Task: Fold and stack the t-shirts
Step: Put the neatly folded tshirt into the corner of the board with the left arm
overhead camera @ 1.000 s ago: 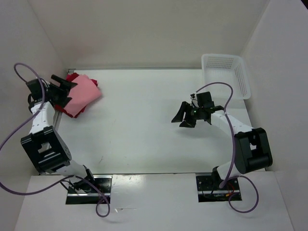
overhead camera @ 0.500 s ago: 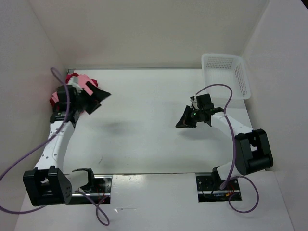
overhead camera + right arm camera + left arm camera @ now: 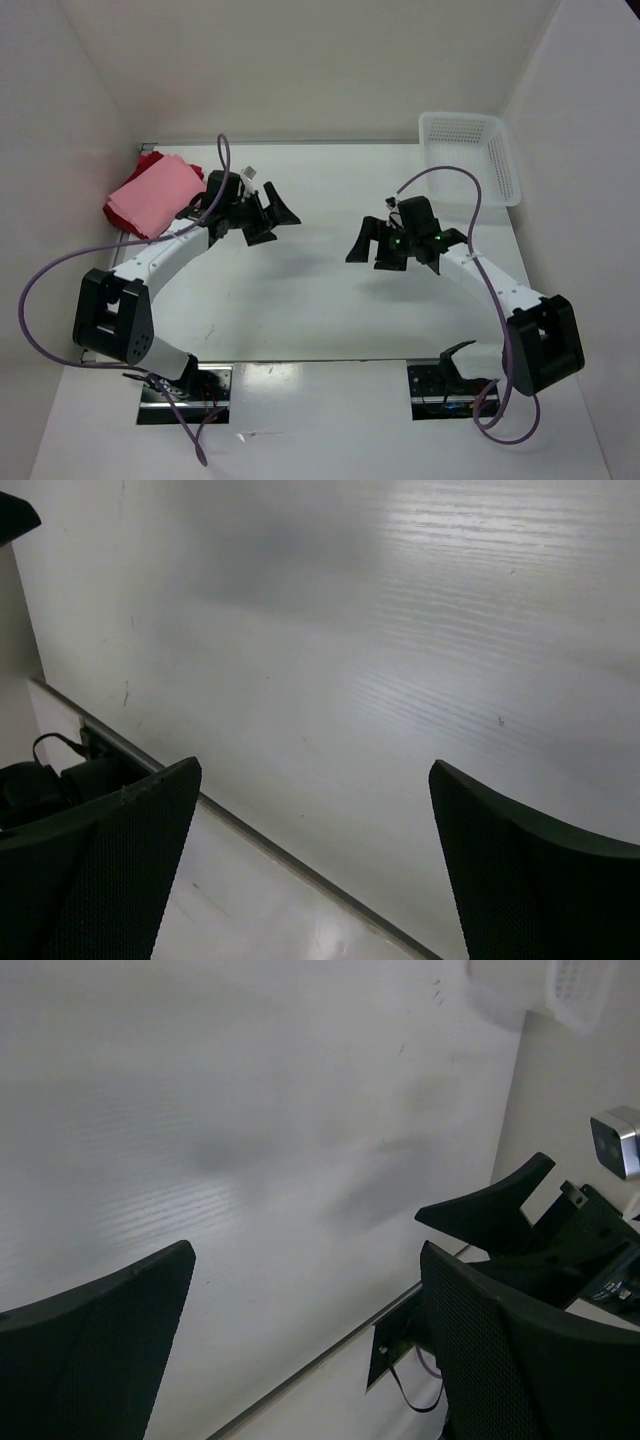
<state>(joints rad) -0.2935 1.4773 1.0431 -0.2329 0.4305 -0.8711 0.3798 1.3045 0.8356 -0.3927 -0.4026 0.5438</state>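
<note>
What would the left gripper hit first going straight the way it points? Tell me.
Probably the bare table. The open left gripper points toward the right gripper, but its wrist view shows only tabletop between its fingers, with that gripper off to one side. Depth is unclear.

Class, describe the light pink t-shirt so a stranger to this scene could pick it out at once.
On the white table, go to the far left corner, opposite the white mesh basket at far right. There the light pink t-shirt lies as the top layer of a folded pile. It is a pale square, while the red cloth beneath shows only at the edges.
</note>
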